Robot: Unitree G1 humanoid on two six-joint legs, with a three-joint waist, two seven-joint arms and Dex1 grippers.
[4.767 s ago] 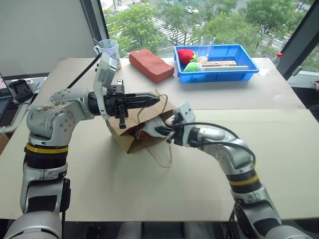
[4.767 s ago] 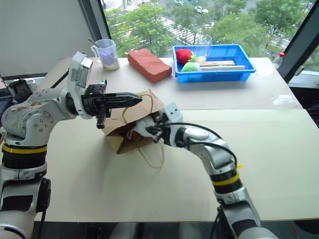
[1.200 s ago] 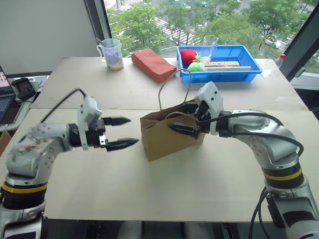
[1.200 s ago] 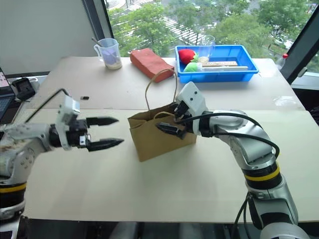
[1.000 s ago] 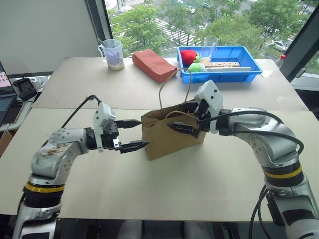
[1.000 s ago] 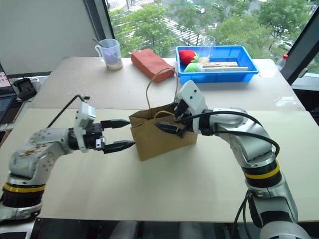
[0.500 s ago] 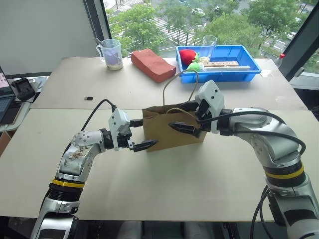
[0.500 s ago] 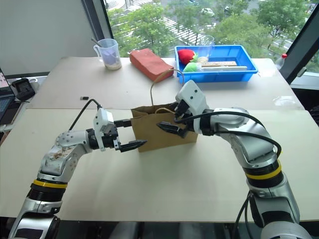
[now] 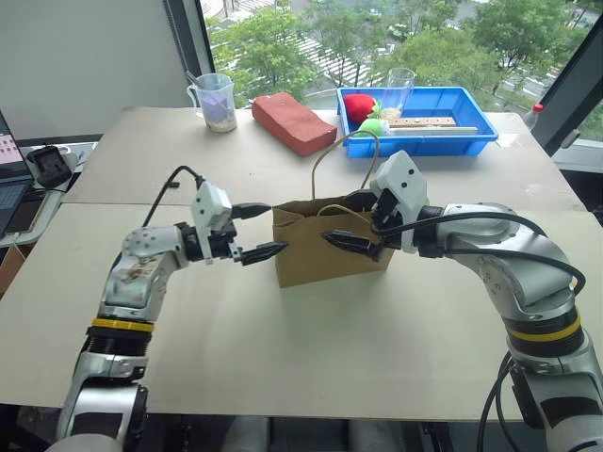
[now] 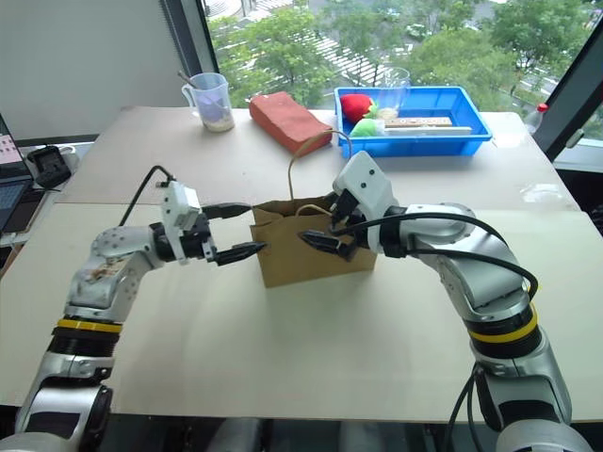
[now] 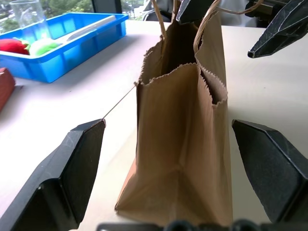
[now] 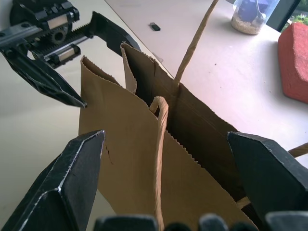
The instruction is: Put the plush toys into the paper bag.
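Note:
The brown paper bag (image 9: 325, 247) stands upright in the middle of the table, mouth open and twine handles sticking up. My left gripper (image 9: 278, 227) is open at the bag's left end. In the left wrist view its fingers (image 11: 72, 163) flank the bag (image 11: 183, 134) without touching it. My right gripper (image 9: 337, 217) is open over the bag's top right edge, one finger in front of the bag and one behind; the right wrist view looks down on the bag's rim (image 12: 144, 110). The plush toys are visible.
A reddish brick-shaped block (image 9: 290, 122) and a measuring cup (image 9: 217, 99) stand at the back. A blue tray (image 9: 471, 141) at the back right holds red and green stuffed toys (image 9: 356, 105) and a clear glass (image 9: 399, 87). A black device (image 9: 47, 165) sits at the left edge.
My left gripper has moved down, to the bag's left end, now open. The right gripper has moved up and the bag has been stood upright.

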